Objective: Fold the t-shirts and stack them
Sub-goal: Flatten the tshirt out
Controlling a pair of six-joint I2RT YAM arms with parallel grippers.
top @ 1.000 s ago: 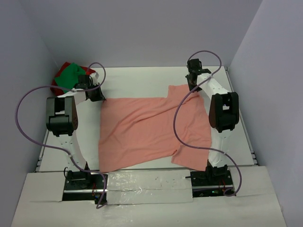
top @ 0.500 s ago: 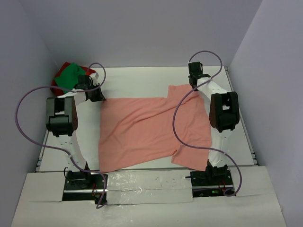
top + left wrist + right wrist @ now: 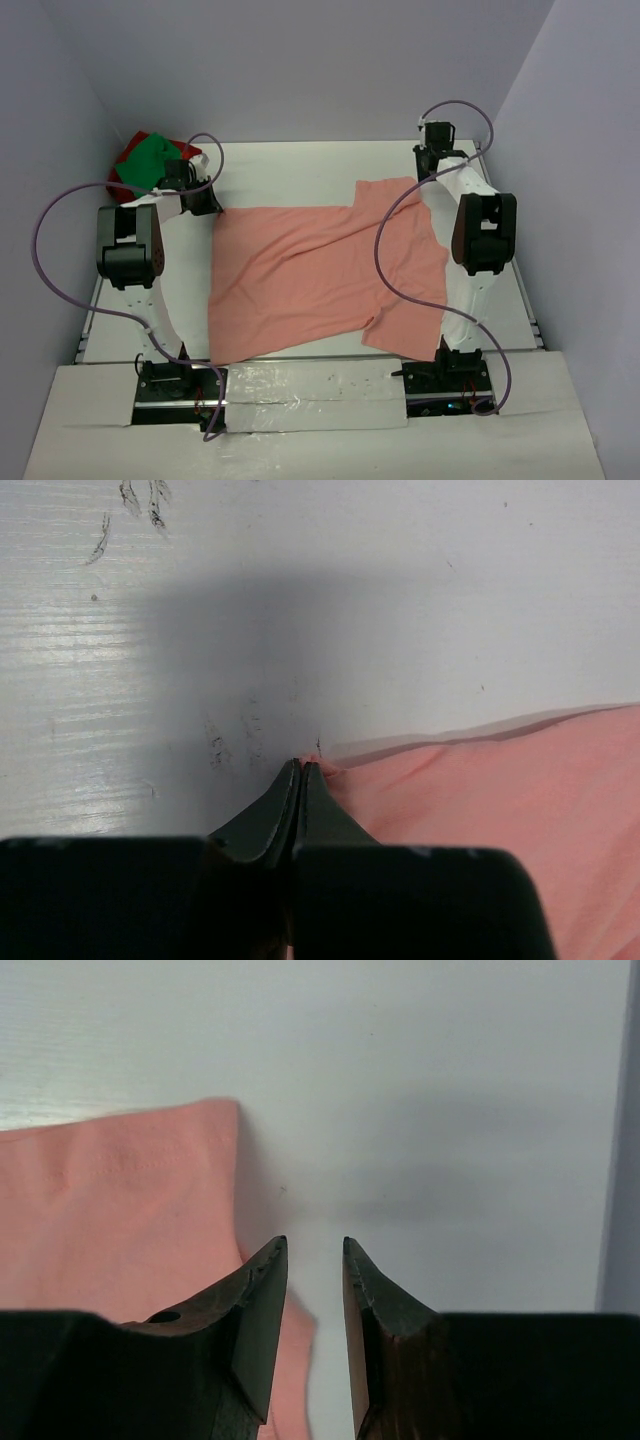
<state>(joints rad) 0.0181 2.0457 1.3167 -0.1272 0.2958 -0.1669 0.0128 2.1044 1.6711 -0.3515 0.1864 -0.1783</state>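
Left wrist view is showing your left gripper (image 3: 301,766) pinching shut on the far-left corner of the pink tee (image 3: 480,820), which is lying spread across the table (image 3: 300,168), while your right gripper (image 3: 313,1245) is hanging parted and empty just off its far-right edge; you're likely flattening before the fold, so next you're needing that edge gripped.

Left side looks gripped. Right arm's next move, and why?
Probably ease the right gripper sideways onto the far edge of the salmon-pink cloth t-shirt and close. Its jaws stand open over white table beside that edge, while the left gripper is shut on the opposite corner.
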